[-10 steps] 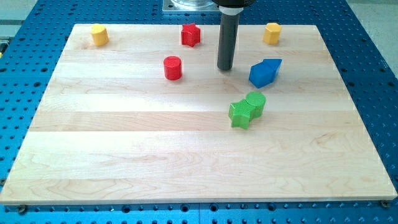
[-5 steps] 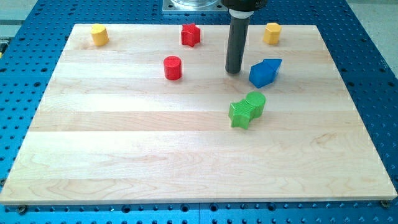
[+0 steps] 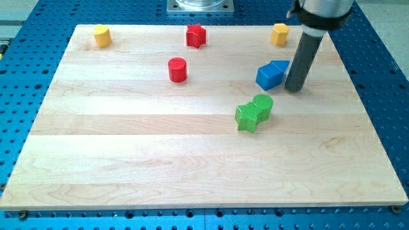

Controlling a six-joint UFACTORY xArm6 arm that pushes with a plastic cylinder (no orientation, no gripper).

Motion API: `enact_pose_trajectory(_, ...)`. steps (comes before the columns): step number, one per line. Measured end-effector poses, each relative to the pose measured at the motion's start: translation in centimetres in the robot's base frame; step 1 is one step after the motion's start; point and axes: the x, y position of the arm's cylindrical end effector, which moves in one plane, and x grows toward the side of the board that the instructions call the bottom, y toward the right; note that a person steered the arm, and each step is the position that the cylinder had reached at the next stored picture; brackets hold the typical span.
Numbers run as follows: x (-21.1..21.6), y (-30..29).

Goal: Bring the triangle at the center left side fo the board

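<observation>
The blue blocks (image 3: 271,74), a cube with a triangle-like block pressed against its right, sit at the board's upper right. My tip (image 3: 294,88) stands just to their right, touching or nearly touching the right blue block. The board's centre left is bare wood (image 3: 77,96).
A red cylinder (image 3: 177,69) and a red star (image 3: 196,35) lie at the upper middle. A yellow block (image 3: 101,35) is at the top left, another yellow block (image 3: 279,33) at the top right. A green star (image 3: 246,117) and a green cylinder (image 3: 262,105) touch each other below the blue blocks.
My tip moved from the left of the blue blocks, over to their right side. The blocks have not visibly moved.
</observation>
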Motion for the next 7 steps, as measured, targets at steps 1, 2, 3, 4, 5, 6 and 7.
enact_pose_trajectory(1, -1.9, -3.2)
enact_pose_trajectory(2, -1.9, -6.8)
enact_pose_trajectory(3, -2.9, -5.5)
enact_pose_trajectory(4, -5.6, -4.6)
enact_pose_trajectory(5, -6.4, -6.3)
enact_pose_trajectory(6, -4.8, -12.6)
enact_pose_trajectory(7, -4.2, -17.5)
